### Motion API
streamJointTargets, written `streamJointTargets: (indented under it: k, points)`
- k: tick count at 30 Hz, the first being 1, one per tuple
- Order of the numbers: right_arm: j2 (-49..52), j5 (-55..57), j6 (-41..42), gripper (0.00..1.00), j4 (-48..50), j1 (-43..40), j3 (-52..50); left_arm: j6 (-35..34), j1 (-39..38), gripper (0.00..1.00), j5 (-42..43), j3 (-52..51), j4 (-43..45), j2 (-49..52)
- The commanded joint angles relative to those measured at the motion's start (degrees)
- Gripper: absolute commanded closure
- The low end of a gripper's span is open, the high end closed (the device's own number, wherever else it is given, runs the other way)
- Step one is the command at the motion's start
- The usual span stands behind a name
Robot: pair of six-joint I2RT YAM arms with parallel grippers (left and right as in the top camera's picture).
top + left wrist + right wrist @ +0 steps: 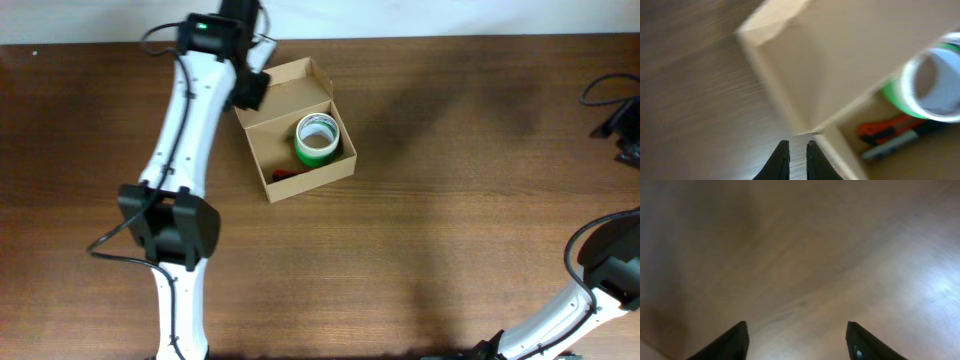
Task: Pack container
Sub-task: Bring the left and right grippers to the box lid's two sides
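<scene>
The container (312,178) is a tan cardboard box on the table at the upper middle, with its flap lid (285,85) open to the far side. Inside stand a green tape roll with a white core (317,139) and an orange and black tool (286,175). My left gripper (250,92) is at the box's left rear corner, beside the lid. In the left wrist view its jaws (798,144) are almost together with nothing between them, just outside the box wall (775,100); the tape roll (935,80) and tool (890,127) show there too. My right gripper (797,327) is open over bare wood.
The dark wooden table (450,220) spreads around the box. My right gripper and its black cable are above the table at the far right edge. The right arm (600,265) rises at the lower right corner.
</scene>
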Motion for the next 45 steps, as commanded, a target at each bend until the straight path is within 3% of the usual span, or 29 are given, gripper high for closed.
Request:
streamJointTargets:
  k: [1,3,9,18,27,34,45]
  points:
    - [0.2,-5.8,0.4,0.57,1.3,4.5,-0.2,-3.6,4.6,0.87,-1.4,0.9,0.3,0.3]
    - [0.6,-5.8,0.4,0.73,2.5,7.8,-0.2,-4.5,6.9,0.87,-1.4,0.9,0.5,0.3]
    - [3.5,-5.8,0.4,0.97,5.5,19.2,-0.2,-5.1,11.7,0.89,7.7,0.3,0.5,1.7]
    - [10.8,-5.5,0.2,0.96,6.1,31.8,-0.2,-5.1,11.6,0.97,10.4,0.2,0.6,8.3]
    - [13.3,-5.8,-2.9,0.96,5.1,39.7,-0.2,-5.1,11.5,0.97,16.3,0.2,4.8,12.7]
    - [13.3,-5.0,-2.9,0.96,4.5,42.7,-0.2,-6.8,11.1,0.97,22.9,0.2,12.4,13.0]
    - [13.3,-4.3,-3.3,0.96,4.3,42.9,-0.2,-7.7,9.4,0.98,27.4,0.2,15.5,16.5]
